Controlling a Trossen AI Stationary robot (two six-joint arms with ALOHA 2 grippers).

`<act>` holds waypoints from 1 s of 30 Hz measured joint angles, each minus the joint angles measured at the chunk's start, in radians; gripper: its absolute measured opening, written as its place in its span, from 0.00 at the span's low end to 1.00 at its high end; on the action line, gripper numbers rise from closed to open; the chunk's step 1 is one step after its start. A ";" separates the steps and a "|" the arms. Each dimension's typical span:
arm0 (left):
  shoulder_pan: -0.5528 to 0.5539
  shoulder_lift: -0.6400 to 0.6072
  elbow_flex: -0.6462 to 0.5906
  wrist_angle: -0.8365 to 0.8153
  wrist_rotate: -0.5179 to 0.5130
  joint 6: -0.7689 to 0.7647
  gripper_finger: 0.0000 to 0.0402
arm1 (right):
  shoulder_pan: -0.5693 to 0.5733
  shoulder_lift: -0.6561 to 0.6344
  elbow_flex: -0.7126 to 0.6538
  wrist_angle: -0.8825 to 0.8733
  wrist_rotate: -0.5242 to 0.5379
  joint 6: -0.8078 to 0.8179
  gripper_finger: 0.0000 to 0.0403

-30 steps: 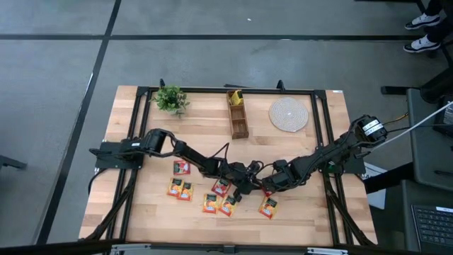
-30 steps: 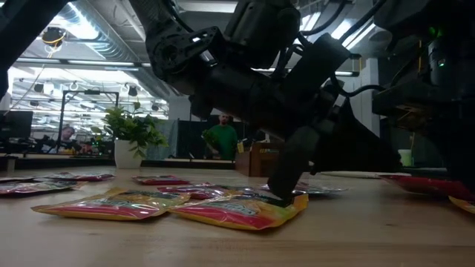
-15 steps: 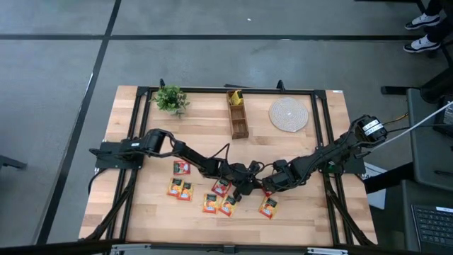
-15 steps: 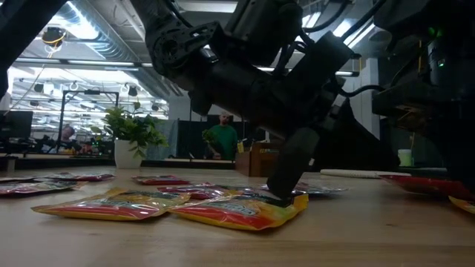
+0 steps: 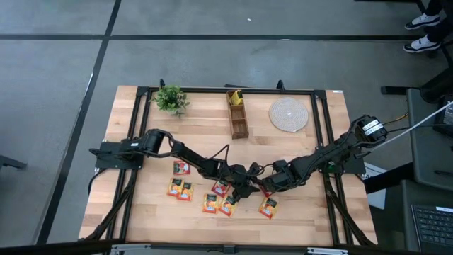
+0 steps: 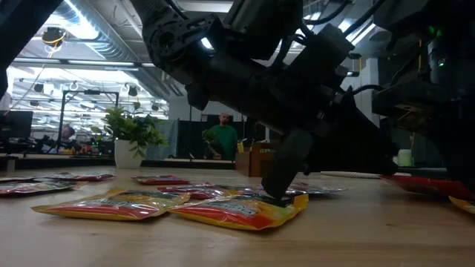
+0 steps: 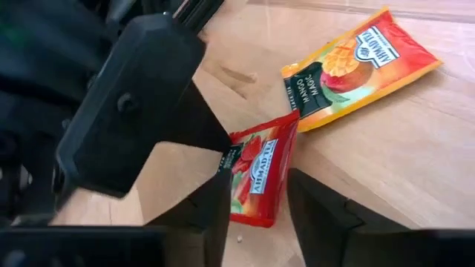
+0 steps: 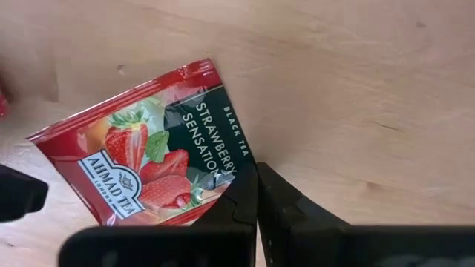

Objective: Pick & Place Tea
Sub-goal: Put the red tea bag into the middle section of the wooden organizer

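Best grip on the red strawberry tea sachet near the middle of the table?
Pinch the red sachet by a thin sealed edge, coming from above. It lies flat on the table, so only its edges offer a bite. The right gripper sits shut at one edge.

From above, my own arms cover the red sachet [image 8: 152, 172] almost wholly. In my left wrist view, my left gripper [image 7: 223, 159] hides that sachet's near corner. In my right wrist view, my shut fingers [image 8: 241, 194] cover its lower edge. In the low view, the far sachets [image 6: 74, 177] are too blurred to read.
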State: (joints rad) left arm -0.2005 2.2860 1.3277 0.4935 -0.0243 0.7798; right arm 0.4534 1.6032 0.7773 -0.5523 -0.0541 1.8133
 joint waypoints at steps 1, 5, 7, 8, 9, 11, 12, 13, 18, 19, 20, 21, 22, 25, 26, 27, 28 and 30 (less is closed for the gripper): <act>0.000 0.000 0.000 0.000 0.001 0.013 0.35 | 0.000 0.000 0.000 0.003 -0.001 -0.001 0.01; 0.010 0.007 -0.001 0.029 0.010 0.083 0.40 | 0.000 0.000 0.000 0.004 -0.001 -0.004 0.01; 0.019 0.012 0.000 0.034 0.034 0.095 0.41 | 0.000 0.000 0.000 0.004 0.000 -0.007 0.01; 0.024 0.013 0.000 0.033 0.046 0.099 0.41 | 0.000 0.000 0.000 0.004 0.000 -0.008 0.01; 0.027 0.013 0.000 0.030 0.050 0.107 0.41 | 0.000 0.000 0.000 0.004 0.000 -0.008 0.01; 0.030 0.013 0.000 0.027 0.050 0.122 0.40 | 0.000 0.000 0.000 0.004 0.000 -0.011 0.01; 0.030 0.013 0.000 0.026 0.050 0.127 0.39 | 0.000 0.000 0.000 0.004 0.000 -0.011 0.01; 0.030 0.013 0.000 0.023 0.050 0.128 0.39 | 0.000 0.000 0.000 0.004 0.000 -0.012 0.01; 0.027 0.010 0.003 -0.024 0.042 0.174 0.37 | 0.001 0.000 0.000 0.004 0.000 -0.014 0.01; 0.023 0.010 0.003 -0.024 0.037 0.177 0.36 | 0.001 0.000 0.000 0.005 0.000 -0.015 0.01; 0.019 0.009 0.003 -0.025 0.029 0.182 0.36 | 0.001 0.000 0.000 0.005 0.000 -0.017 0.01; 0.018 0.007 0.003 -0.026 0.025 0.187 0.36 | 0.001 0.000 0.000 0.006 0.000 -0.017 0.01; 0.015 0.006 0.002 -0.026 0.025 0.188 0.37 | 0.001 0.000 0.000 0.009 0.000 -0.017 0.01; 0.002 0.004 0.002 -0.030 -0.008 0.187 0.38 | 0.001 0.000 0.000 0.018 -0.001 -0.017 0.01; -0.005 -0.002 0.002 -0.034 -0.034 0.186 0.38 | 0.001 0.000 0.000 0.021 -0.001 -0.017 0.01; -0.013 -0.006 0.001 -0.041 -0.068 0.178 0.38 | 0.001 0.000 0.000 0.024 -0.001 -0.017 0.01; -0.020 -0.012 0.000 -0.048 -0.093 0.150 0.39 | 0.001 0.000 0.000 0.026 -0.001 -0.017 0.01; -0.029 -0.034 -0.003 -0.080 -0.121 0.021 0.39 | 0.000 0.000 0.000 0.026 -0.004 -0.016 0.01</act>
State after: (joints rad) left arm -0.2293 2.2519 1.3250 0.4138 -0.1457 0.8007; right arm 0.4538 1.6035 0.7773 -0.5262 -0.0582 1.7969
